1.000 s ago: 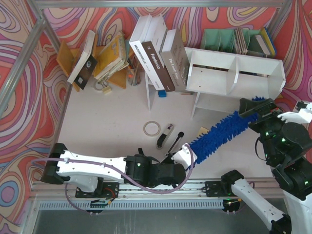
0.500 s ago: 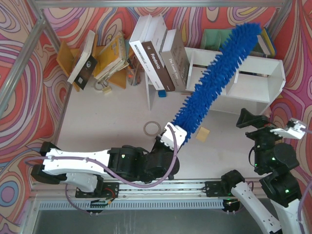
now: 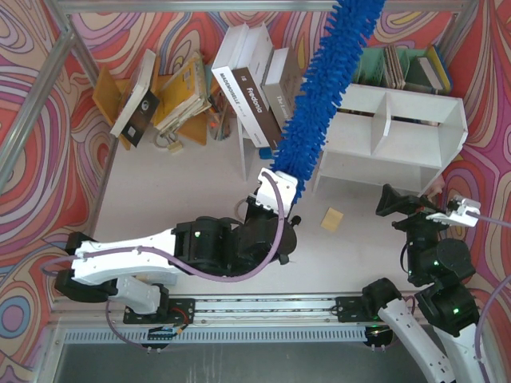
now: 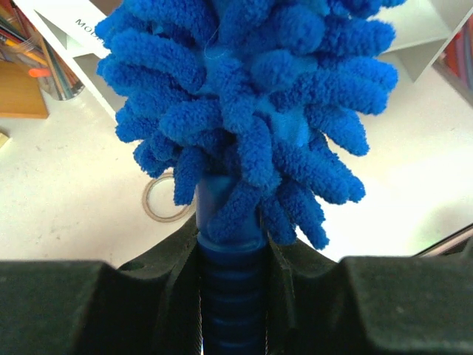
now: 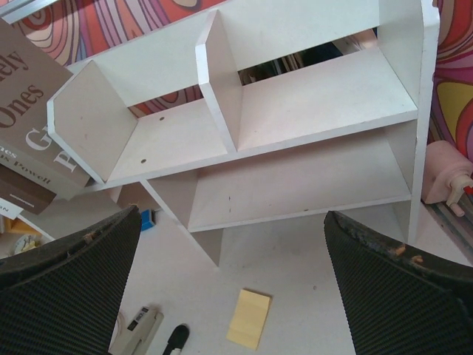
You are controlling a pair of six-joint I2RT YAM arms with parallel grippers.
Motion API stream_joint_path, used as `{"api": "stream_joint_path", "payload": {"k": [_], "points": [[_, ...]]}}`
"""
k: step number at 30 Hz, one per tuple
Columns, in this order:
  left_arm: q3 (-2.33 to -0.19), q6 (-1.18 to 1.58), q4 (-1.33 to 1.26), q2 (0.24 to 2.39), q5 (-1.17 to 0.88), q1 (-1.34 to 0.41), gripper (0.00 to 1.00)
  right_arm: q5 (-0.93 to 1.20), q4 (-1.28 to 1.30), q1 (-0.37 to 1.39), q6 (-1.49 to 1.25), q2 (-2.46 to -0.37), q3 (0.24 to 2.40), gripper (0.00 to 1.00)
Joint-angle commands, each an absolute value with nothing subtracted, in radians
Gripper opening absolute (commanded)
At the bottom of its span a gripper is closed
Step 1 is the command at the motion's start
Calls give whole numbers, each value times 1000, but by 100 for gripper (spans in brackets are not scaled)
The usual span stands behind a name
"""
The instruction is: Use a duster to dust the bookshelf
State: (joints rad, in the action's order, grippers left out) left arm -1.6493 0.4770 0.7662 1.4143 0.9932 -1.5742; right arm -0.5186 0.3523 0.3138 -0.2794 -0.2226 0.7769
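So, watch the swing on that duster

Your left tool (image 4: 233, 255) is clamped tight on the ribbed blue handle of the duster (image 3: 323, 88), right where the fluff starts. The head is raised off the worktop (image 3: 176, 191) and points up and away past the left end of the bookshelf (image 3: 415, 104). From the top view I can't tell if it's touching the shelf. Your right tool (image 3: 423, 207) sits in front of the shelf with its jaws wide apart, holding nothing.

My worry: that head is long and floppy, soft microfiber noodles on a flat core, so the tip will probably lag and whip when you turn the wrist. The books (image 3: 263, 96) beside the shelf lean at an angle, and a sideways sweep could tip them.

The shelf looks like thin, smooth white board with open compartments and upright dividers. I'd guess it's light, so pushing hard could slide it. Fibres may also snag on divider edges. The handle looks like slick plastic, so a hard drag might twist it in the grip.
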Motion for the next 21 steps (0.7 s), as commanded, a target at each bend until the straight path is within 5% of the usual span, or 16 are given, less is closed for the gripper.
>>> {"api": "stream_joint_path", "payload": {"k": [1, 21], "points": [[-1746, 542, 826, 1454, 1024, -1565, 0, -513, 311, 314, -248, -225, 775, 99], [-1611, 847, 988, 1550, 722, -1430, 0, -552, 322, 314, -259, -221, 771, 99]]}}
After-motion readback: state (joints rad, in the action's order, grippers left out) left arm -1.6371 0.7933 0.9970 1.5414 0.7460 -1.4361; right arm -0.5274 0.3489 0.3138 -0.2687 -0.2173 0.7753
